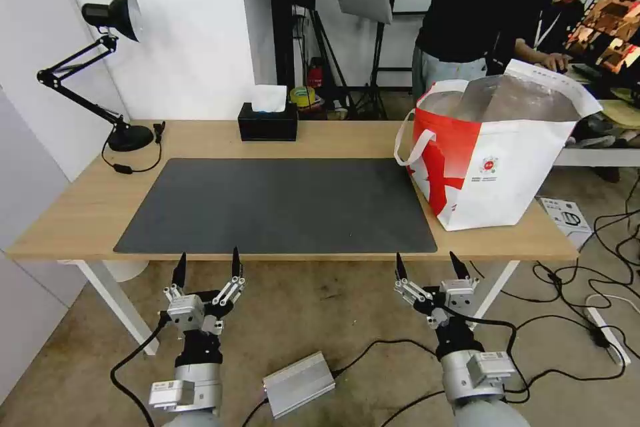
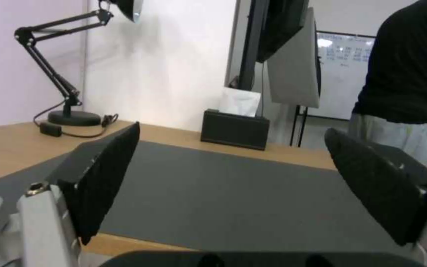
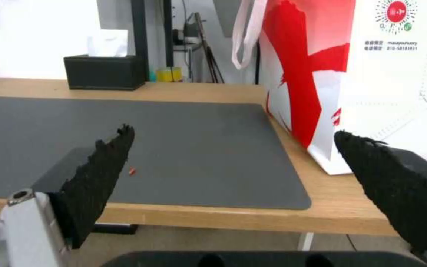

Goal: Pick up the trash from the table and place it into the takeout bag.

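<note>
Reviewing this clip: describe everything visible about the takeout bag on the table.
The takeout bag is a large, boxy white bag with a broad red brush-like pattern, a small round red logo above fine print, and white strap handles hanging at its side. Its mouth stands open, showing a silver foil lining; its contents cannot be seen. It stands upright on the table, at its right end, just beside the dark grey mat. Neither gripper touches it.

Your long light-wood table (image 1: 80, 213) carries a dark grey rectangular mat (image 1: 280, 207), black desk lamp (image 1: 127, 137), black tissue box (image 1: 268, 123) and red-and-white foil-lined takeout bag (image 1: 490, 167).
</note>
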Available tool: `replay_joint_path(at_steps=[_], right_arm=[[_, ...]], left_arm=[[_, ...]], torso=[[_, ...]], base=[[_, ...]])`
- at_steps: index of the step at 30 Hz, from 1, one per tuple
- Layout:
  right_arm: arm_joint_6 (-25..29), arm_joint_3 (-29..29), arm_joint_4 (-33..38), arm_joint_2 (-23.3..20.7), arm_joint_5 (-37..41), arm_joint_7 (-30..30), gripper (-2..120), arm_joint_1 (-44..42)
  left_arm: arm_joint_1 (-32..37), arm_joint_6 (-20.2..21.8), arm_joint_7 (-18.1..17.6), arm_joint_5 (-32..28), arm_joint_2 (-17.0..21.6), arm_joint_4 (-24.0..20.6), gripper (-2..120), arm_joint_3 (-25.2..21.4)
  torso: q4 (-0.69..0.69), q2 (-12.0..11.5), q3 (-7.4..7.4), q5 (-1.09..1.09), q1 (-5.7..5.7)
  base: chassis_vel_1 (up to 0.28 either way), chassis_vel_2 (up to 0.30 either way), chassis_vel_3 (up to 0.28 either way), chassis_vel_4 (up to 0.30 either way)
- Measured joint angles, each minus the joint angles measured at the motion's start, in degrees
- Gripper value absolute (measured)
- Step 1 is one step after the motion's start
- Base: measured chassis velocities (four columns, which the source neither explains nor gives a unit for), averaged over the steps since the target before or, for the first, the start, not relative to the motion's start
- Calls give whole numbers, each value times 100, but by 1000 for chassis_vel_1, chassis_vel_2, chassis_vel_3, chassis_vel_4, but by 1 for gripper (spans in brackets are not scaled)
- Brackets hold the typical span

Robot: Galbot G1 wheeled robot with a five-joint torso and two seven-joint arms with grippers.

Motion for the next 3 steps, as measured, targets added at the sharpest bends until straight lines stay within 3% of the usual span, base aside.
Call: replay_joint_path(at_steps=[3], right_arm=[[0, 0, 0, 0, 0, 0, 100, 0]], left_arm=[[-2, -4, -2, -9, -1, 12, 100, -9]], torso=[[0, 0, 0, 0, 0]], base=[[0, 0, 0, 0]])
